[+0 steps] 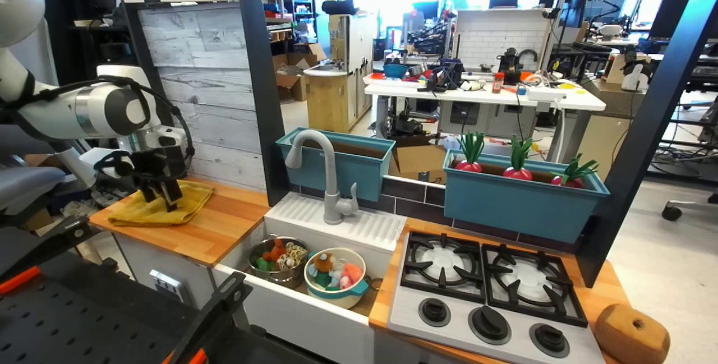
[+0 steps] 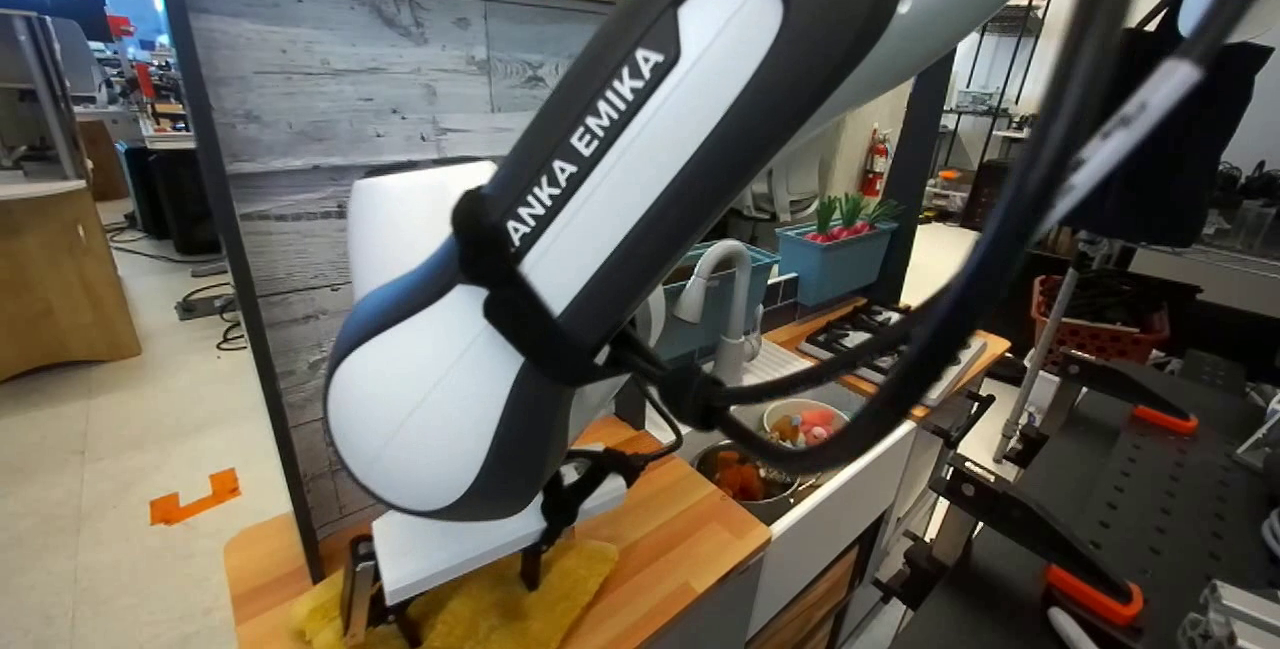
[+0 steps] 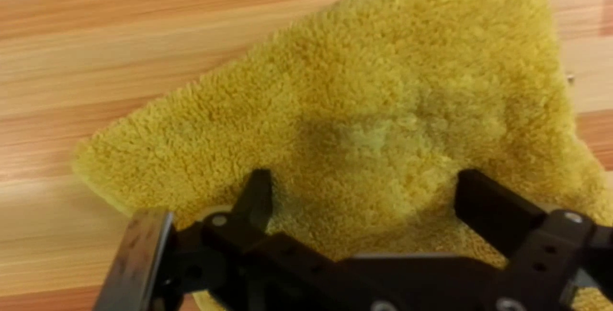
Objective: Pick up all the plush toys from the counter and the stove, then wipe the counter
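Note:
A yellow cloth (image 1: 193,196) lies on the wooden counter (image 1: 235,215), left of the sink in an exterior view. My gripper (image 1: 160,203) points down over it. In the wrist view the gripper (image 3: 364,174) stands open, its dark fingers (image 3: 493,208) wide apart above the cloth (image 3: 335,71). Whether the tips touch the fabric I cannot tell. Plush toys (image 1: 277,254) in orange, green and spotted fill a steel pot in the sink. More plush toys (image 1: 338,274), brown, white, pink and teal, sit in a white pot beside it. No plush toys show on the stove (image 1: 404,308) burners.
A grey faucet (image 1: 331,184) rises behind the sink. Teal planters (image 1: 516,207) line the back, one with red-green plants. A brown block-like object (image 1: 631,333) sits at the right end past the stove. A grey plank wall (image 1: 207,89) stands behind the counter.

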{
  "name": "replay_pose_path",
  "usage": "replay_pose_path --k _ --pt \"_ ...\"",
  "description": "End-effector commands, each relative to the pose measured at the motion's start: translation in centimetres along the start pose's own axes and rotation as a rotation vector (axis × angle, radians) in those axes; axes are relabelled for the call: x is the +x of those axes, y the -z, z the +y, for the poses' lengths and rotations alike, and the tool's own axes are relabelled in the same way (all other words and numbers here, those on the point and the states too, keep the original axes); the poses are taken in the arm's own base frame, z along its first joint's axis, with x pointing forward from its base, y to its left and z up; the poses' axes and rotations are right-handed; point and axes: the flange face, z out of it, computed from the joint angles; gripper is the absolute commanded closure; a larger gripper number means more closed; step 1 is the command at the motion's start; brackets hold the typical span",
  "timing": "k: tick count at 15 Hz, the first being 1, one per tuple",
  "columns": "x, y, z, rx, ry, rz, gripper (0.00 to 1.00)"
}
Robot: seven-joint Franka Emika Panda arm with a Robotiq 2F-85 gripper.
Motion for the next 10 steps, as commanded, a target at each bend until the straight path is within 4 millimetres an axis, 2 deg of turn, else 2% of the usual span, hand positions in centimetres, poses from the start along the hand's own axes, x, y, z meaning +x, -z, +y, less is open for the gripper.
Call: replay_pose_path --k 1,3,10 --pt "-0.3 -0.9 -2.9 0.04 0.03 0.033 0.0" --pt "0.0 -0.5 -1.9 -0.002 0.025 0.034 0.0" --pt "3.1 1.4 8.7 -0.165 -0.118 0.096 0.0"
